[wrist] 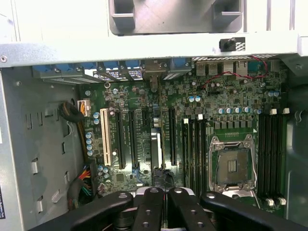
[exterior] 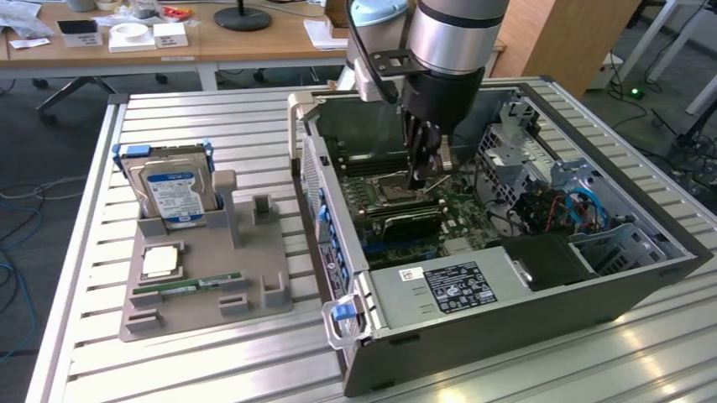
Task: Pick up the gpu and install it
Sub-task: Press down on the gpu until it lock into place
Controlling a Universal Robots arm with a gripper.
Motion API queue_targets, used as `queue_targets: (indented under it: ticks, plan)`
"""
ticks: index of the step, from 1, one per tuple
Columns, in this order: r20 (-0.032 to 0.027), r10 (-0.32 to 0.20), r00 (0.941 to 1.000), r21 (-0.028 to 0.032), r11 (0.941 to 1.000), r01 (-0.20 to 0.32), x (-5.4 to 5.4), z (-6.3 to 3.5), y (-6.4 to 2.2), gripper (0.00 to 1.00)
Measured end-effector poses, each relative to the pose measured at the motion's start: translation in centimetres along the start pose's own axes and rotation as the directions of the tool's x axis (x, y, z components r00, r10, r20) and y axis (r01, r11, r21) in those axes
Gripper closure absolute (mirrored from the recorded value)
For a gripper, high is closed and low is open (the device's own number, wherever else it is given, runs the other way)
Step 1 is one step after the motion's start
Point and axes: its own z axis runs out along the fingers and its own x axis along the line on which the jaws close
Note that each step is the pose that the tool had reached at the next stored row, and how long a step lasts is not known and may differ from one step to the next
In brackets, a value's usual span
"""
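Observation:
My gripper [exterior: 418, 180] reaches down into the open computer case [exterior: 627, 277], over the motherboard [wrist: 226, 96]. Its black fingers [wrist: 149, 207] are pressed together. The gpu [wrist: 155, 149] is a thin dark card seen edge-on, standing upright among the expansion slots in line with the fingertips. Its silver bracket end [wrist: 154, 72] meets the case's rear wall by the blue tabs. In the exterior view the gpu [exterior: 405, 222] is a dark strip on the board just below the gripper. Whether the fingertips touch the card's top edge I cannot tell.
A grey parts tray [exterior: 201, 294] lies at the exterior view's left, holding a hard drive [exterior: 174, 193], a processor [exterior: 160, 262] and a green memory stick [exterior: 185, 287]. Inside the case are the bare processor socket [wrist: 232, 166], memory slots [wrist: 192, 154], the power supply [exterior: 448, 285] and cables [exterior: 560, 210].

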Motion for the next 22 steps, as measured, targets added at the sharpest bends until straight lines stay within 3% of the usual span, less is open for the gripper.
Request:
queue_targets:
  ticks: [22]
  plan:
    - [-0.0001,0.000,1.0000,-0.0001,1.0000,0.000,0.1,2.05,0.10,0.89]
